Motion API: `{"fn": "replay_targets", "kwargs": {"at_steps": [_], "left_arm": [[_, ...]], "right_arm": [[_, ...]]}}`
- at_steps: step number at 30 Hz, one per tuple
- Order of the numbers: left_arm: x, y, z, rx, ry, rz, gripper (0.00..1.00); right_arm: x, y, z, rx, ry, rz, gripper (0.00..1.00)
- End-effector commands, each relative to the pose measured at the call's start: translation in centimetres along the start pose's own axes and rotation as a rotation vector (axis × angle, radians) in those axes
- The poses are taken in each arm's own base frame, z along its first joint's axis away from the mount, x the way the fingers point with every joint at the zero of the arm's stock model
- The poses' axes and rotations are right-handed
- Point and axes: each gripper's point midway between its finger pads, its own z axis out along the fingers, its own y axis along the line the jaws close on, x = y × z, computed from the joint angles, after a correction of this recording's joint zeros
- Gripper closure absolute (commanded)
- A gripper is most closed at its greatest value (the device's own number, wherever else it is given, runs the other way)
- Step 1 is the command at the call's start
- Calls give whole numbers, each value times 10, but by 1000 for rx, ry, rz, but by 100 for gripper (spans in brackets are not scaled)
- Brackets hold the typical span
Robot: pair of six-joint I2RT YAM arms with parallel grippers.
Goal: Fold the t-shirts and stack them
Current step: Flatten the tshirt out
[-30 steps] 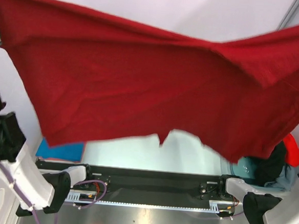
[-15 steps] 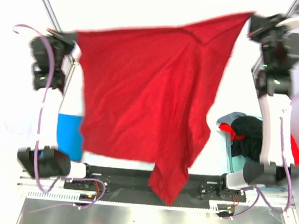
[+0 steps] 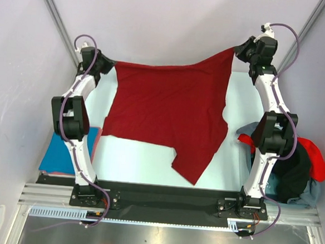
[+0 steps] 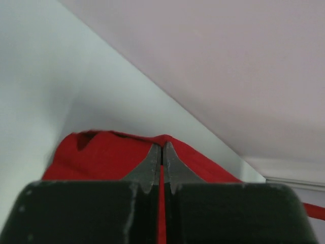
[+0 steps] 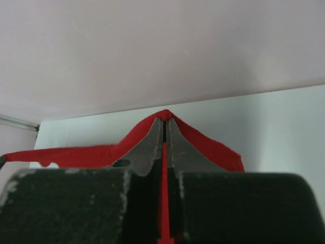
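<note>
A dark red t-shirt (image 3: 171, 114) is stretched over the far half of the table, with one sleeve trailing toward the near middle. My left gripper (image 3: 112, 64) is shut on its far-left corner (image 4: 127, 152). My right gripper (image 3: 238, 49) is shut on its far-right corner (image 5: 203, 145), held a little higher. A folded bright blue t-shirt (image 3: 65, 157) lies at the near left. A heap of black (image 3: 287, 170), brighter red (image 3: 316, 160) and pale grey-blue (image 3: 308, 196) shirts lies at the near right.
The white table (image 3: 143, 162) ends at a pale back wall and side walls with metal frame posts (image 3: 55, 19). The arm bases sit on a black rail (image 3: 162, 200) at the near edge.
Both arms swung the dark red shirt from close under the camera out to the far side and lowered it. It now hangs spread out low over the table.
</note>
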Motion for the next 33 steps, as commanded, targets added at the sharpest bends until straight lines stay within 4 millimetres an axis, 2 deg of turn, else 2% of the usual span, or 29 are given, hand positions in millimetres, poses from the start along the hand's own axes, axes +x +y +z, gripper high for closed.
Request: {"fn": "replay_targets", "kwargs": {"at_steps": [1, 2, 3, 4, 6, 8, 9, 11, 12, 14, 15, 16, 18, 19, 21, 22, 23, 25, 26, 28, 29, 30, 31, 32, 33], "left_arm": [[-72, -95, -27, 214, -160, 59, 100], [-83, -110, -31, 242, -184, 65, 100], [-85, -119, -34, 258, -186, 65, 100], [-88, -123, -36, 263, -189, 63, 100], [-99, -143, -49, 303, -211, 54, 99], [-108, -162, -66, 347, -228, 52, 100], [-109, -169, -72, 362, -230, 44, 100], [-113, -184, -87, 399, -240, 44, 100], [-118, -198, -104, 431, -251, 34, 100], [-116, -217, -121, 485, -242, 33, 100], [-120, -233, -142, 525, -254, 30, 100], [-120, -242, -152, 550, -257, 28, 100], [-123, -262, -180, 601, -271, 31, 99], [-129, -278, -208, 642, -298, 40, 100], [-138, -296, -242, 690, -337, 48, 100], [-144, -309, -272, 727, -370, 56, 100], [-150, -320, -293, 755, -401, 68, 100], [-159, -332, -328, 779, -448, 78, 100], [-165, -347, -368, 829, -498, 99, 100], [-172, -354, -402, 843, -550, 105, 100], [-174, -364, -443, 885, -605, 127, 100], [-174, -364, -456, 876, -615, 125, 100], [-177, -366, -478, 887, -654, 122, 100], [-177, -368, -508, 909, -695, 133, 100], [-176, -367, -523, 911, -714, 136, 100]], "right_arm": [[-88, 48, -19, -87, -188, -52, 100], [-92, 49, -18, -87, -198, -51, 100], [-109, 57, -23, -97, -233, -54, 100], [-116, 60, -24, -103, -247, -53, 100], [-138, 72, -36, -124, -295, -59, 100], [-151, 79, -46, -134, -322, -66, 100], [-167, 89, -60, -147, -356, -72, 100], [-180, 95, -76, -154, -385, -74, 100], [-195, 105, -94, -169, -424, -79, 100], [-209, 111, -112, -177, -459, -75, 100], [-217, 116, -122, -186, -482, -76, 100], [-232, 128, -144, -204, -516, -79, 100], [-247, 138, -167, -217, -557, -85, 100], [-260, 149, -190, -235, -595, -93, 100], [-276, 159, -219, -247, -643, -95, 100], [-282, 164, -233, -251, -665, -96, 100], [-294, 177, -262, -271, -709, -101, 100], [-306, 188, -295, -279, -764, -107, 100], [-314, 200, -325, -297, -807, -117, 100], [-323, 210, -360, -304, -864, -119, 100], [-329, 222, -392, -323, -910, -126, 100], [-332, 227, -409, -328, -938, -128, 100], [-334, 232, -423, -335, -960, -132, 100], [-335, 237, -440, -342, -985, -136, 100], [-338, 244, -466, -353, -1026, -137, 100]]}}
